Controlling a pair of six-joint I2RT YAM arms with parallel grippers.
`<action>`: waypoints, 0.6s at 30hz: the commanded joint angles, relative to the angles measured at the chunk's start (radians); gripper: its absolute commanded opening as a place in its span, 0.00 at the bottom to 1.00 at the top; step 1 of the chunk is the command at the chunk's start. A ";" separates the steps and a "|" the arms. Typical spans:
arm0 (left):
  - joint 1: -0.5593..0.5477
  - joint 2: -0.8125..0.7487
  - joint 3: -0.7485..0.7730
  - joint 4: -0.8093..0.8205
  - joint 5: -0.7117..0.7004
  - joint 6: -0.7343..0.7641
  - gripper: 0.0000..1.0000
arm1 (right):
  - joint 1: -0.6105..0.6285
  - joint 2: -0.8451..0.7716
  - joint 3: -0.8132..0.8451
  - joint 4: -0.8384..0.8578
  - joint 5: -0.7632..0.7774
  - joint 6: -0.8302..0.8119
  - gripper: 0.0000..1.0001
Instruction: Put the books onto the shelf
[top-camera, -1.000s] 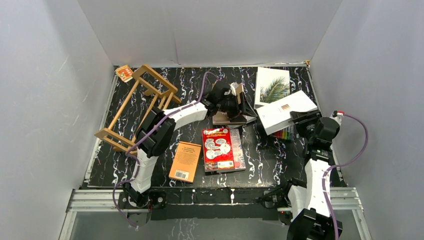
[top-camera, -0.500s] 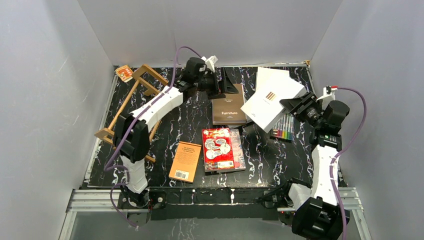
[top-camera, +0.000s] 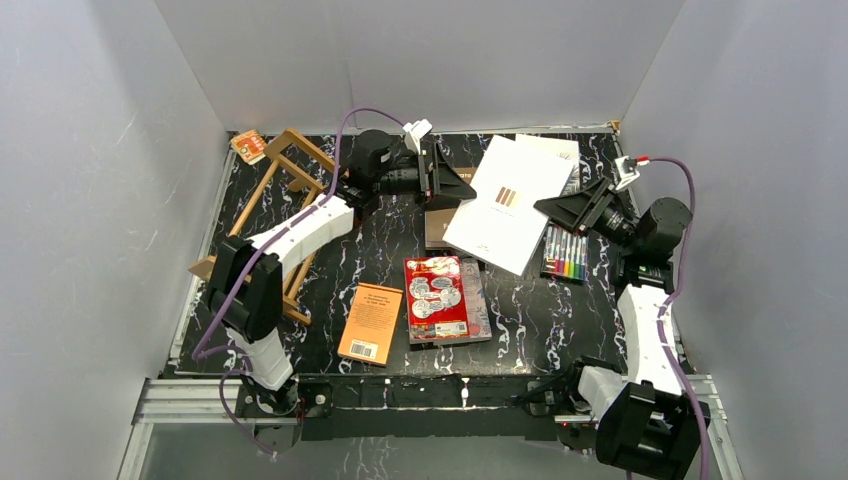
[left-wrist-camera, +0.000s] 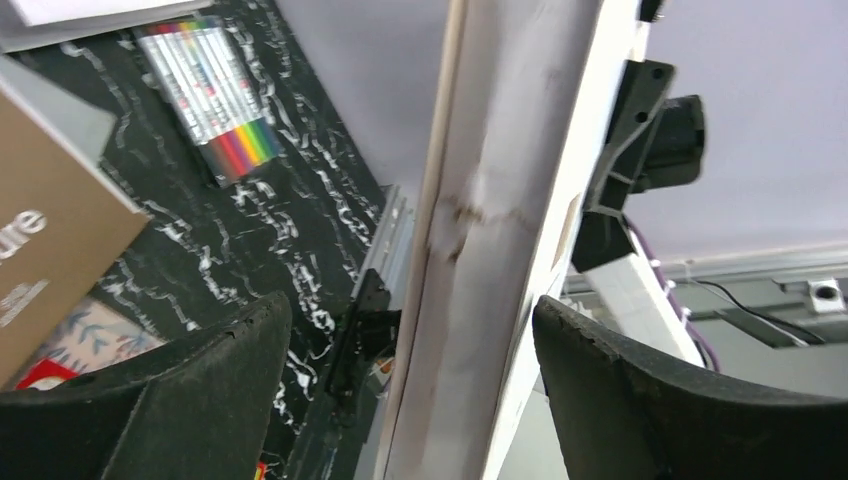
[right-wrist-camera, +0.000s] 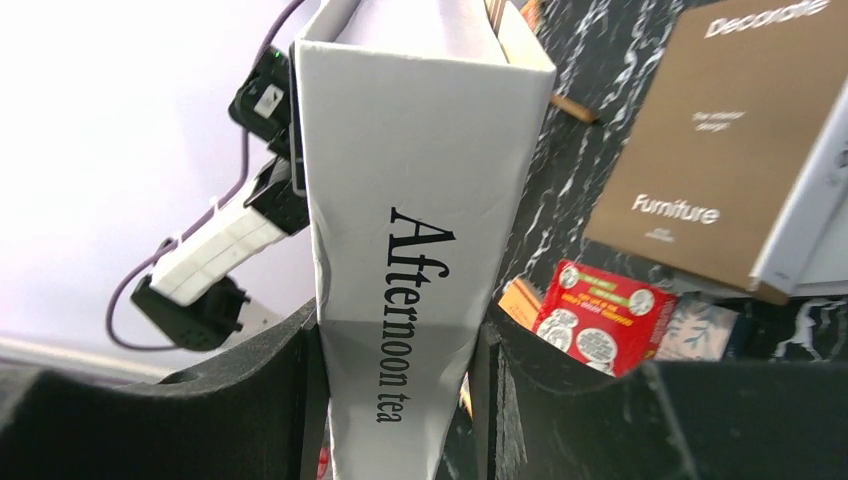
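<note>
White book (top-camera: 508, 205) raised at far centre, right gripper (top-camera: 548, 206) clamped on its right edge, left gripper (top-camera: 462, 185) spread wide at its left edge, shelf (top-camera: 244, 213) tipped over far left, left wrist view: book's edge between parted fingers (left-wrist-camera: 180, 400), right wrist view: pads (right-wrist-camera: 240, 410) pinching "Afternoon tea" spine.

Your table (top-camera: 380, 250) is black with white marble veining. The white book (top-camera: 505, 205) has a tiny brown-striped logo on the cover, plus black lettering down its pale grey spine. The brown book (right-wrist-camera: 730, 140) has white lettering. The red book (top-camera: 436, 297) is all cartoon panels, the paperback (top-camera: 371, 322) is plain orange, the markers (top-camera: 566, 255) are rainbow, and the shelf (top-camera: 293, 137) is light-brown wood.
</note>
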 joint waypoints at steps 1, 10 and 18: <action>-0.018 -0.055 -0.035 0.245 0.138 -0.157 0.87 | 0.054 -0.001 0.020 0.145 -0.074 0.083 0.46; -0.027 -0.111 -0.115 0.358 0.198 -0.260 0.39 | 0.118 0.048 0.030 0.186 -0.071 0.098 0.53; -0.027 -0.138 -0.120 0.361 0.171 -0.272 0.27 | 0.166 0.070 0.036 0.190 -0.029 0.089 0.70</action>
